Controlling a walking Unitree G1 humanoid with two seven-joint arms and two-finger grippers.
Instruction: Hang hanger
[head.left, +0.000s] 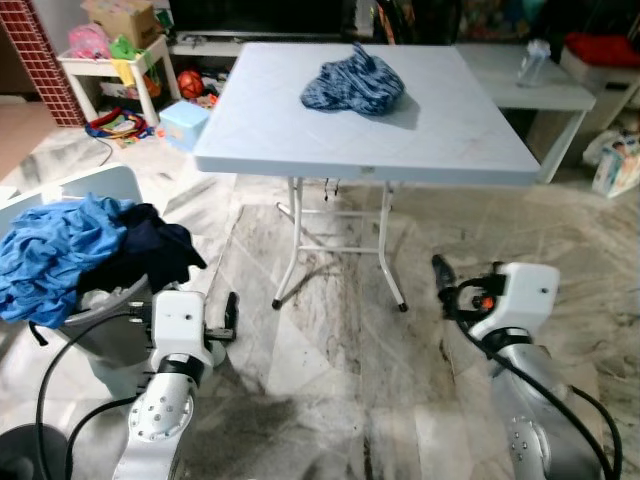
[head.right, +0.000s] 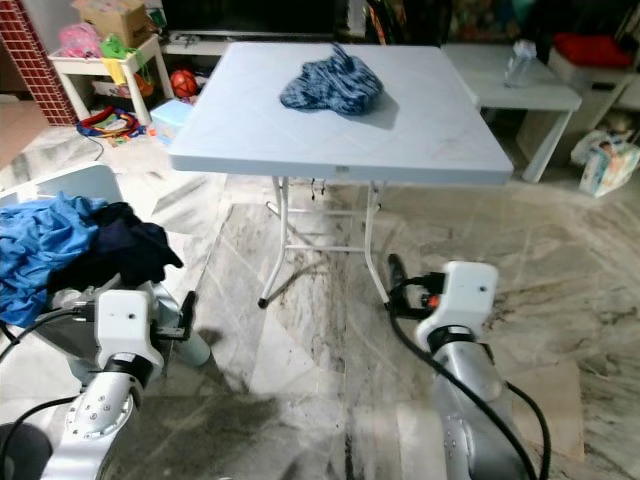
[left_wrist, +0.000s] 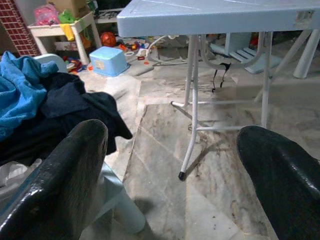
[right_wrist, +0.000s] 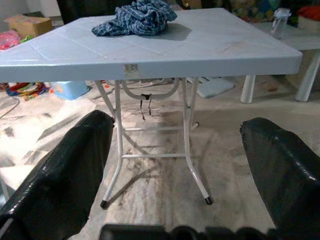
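Barely begun: left gripper (left_wrist: 170, 175) and right gripper (right_wrist: 175, 165) both spread and empty, low before the folding table (head.left: 440, 150) (hanger nowhere identifiable), garment (head.left: 354, 82) lying far on top

Folding tables: one — pale blue square plastic top (head.left: 430, 130) on white metal legs.
Garments on that table: one crumpled blue-and-navy checked cloth (head.left: 353, 82).
Laundry baskets: one — pale plastic tub (head.left: 100, 190), heaped with a bright blue cloth (head.left: 55, 250) and a dark navy cloth (head.left: 150, 250).
Low white side tables: two (head.left: 110, 62) (head.left: 540, 90).
Light blue storage boxes: one (head.left: 183, 122).
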